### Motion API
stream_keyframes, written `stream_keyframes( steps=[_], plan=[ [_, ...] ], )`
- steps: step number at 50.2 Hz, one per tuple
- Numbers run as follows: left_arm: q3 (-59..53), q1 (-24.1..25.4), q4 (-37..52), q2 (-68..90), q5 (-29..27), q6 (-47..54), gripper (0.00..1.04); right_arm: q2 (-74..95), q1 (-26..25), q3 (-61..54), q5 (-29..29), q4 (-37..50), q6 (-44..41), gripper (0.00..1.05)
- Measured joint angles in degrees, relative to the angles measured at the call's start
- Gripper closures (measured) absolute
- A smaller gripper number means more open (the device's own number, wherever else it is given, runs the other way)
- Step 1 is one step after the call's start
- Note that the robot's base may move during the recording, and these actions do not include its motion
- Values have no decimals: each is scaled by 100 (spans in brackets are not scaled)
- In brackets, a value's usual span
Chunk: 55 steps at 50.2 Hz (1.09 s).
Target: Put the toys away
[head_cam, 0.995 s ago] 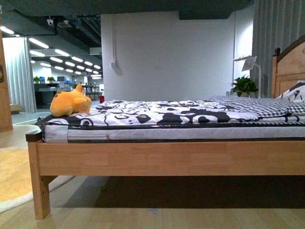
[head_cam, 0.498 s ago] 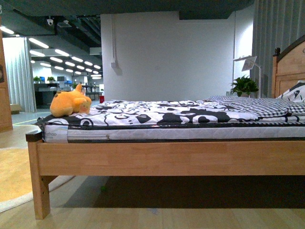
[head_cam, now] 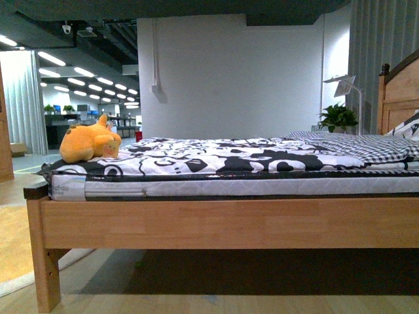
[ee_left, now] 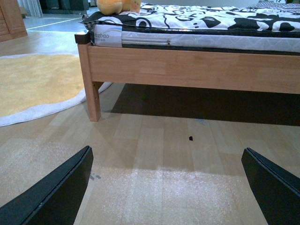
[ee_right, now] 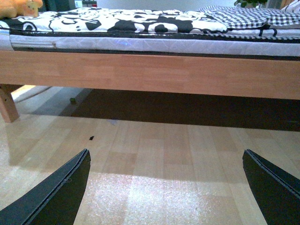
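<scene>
The toy [head_cam: 88,142] is soft orange plush. The bed [head_cam: 222,222] is smooth, satin light wood; its mattress [head_cam: 262,187] is quilted white fabric under a printed cloth sheet [head_cam: 216,157]. The floor [ee_left: 154,140] is pale boards with a dull sheen, the rug [ee_left: 33,79] fuzzy. My left claw [ee_left: 166,154] and right claw [ee_right: 166,157] are matt black.

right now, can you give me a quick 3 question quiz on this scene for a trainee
1. True or false: the orange plush toy lies on the yellow rug.
2. The left tool is: A) open and empty, B) shut on the toy, C) out of view.
3. Which stands near the headboard, the toy or the potted plant?

Key: 1 false, it rests on the mattress at the foot end. 2 A. 3 the potted plant.
</scene>
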Motion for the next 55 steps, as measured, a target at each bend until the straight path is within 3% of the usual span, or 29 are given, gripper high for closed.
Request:
stream_keyframes(
  steps=[55],
  plan=[
    [0,0,0,0,-2,0,6,0,0,0,-13,0,0,6]
  ],
)
